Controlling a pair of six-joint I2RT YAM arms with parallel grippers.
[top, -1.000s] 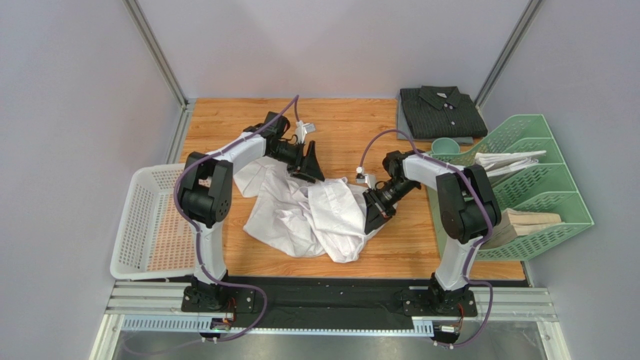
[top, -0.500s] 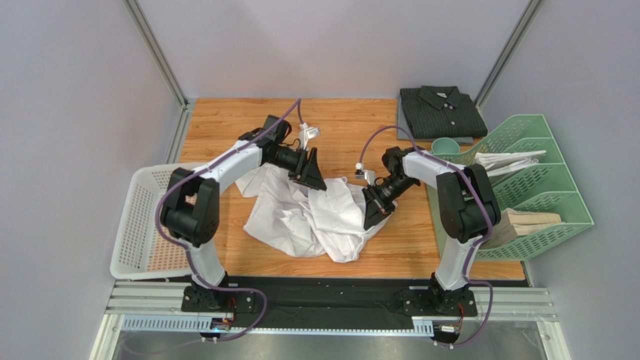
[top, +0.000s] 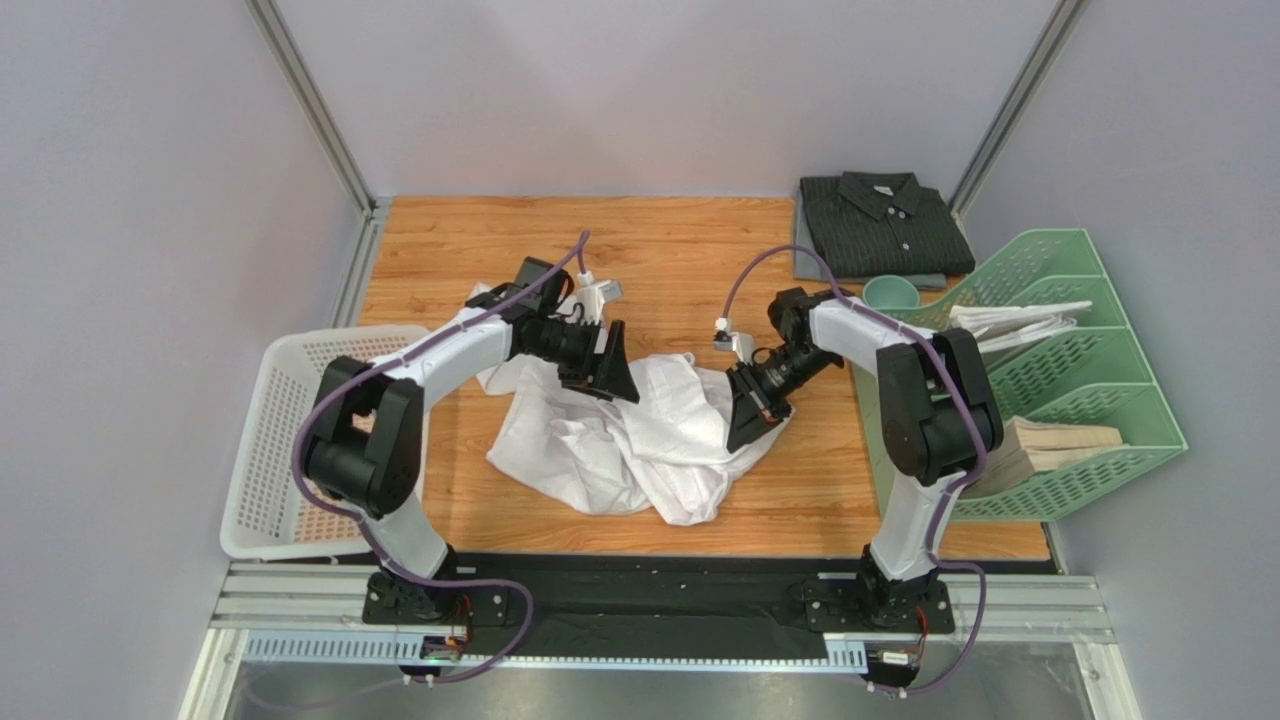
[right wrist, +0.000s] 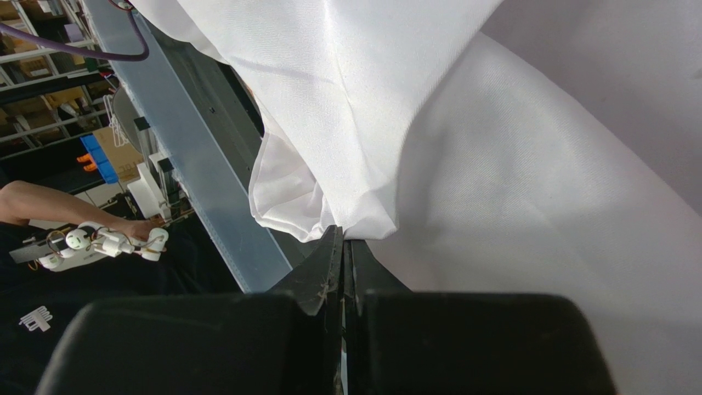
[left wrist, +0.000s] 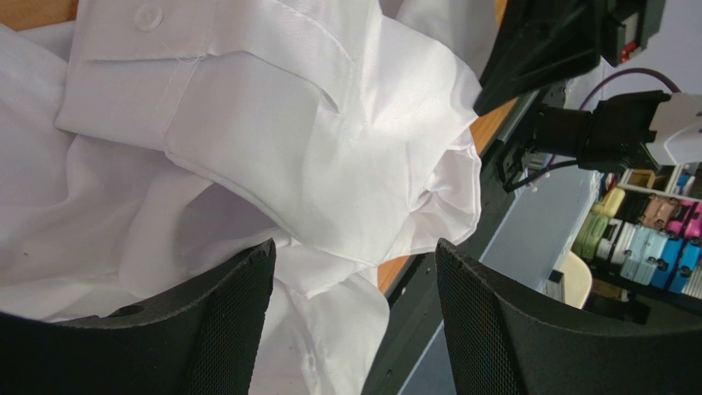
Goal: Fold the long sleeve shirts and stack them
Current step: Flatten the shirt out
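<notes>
The white shirt point(top: 631, 435) lay crumpled in the middle of the table point(top: 451, 240), with the charcoal striped shirt point(top: 884, 225) folded well apart at its 1 o'clock, in the far corner. The left gripper point(top: 609, 372) stood spread wide over the white cloth's 11 o'clock part, holding nothing. The right gripper point(top: 747, 423) was pinched fully closed on the shirt's 3 o'clock edge.

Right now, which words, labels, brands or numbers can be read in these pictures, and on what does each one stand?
No text can be read anywhere.
On the white shirt: no label or print shows.
On the dark shirt: none shows.
On the black garment, right wrist view: a white mark, too small to read.
On the coloured boxes, left wrist view: too blurred to read.
</notes>
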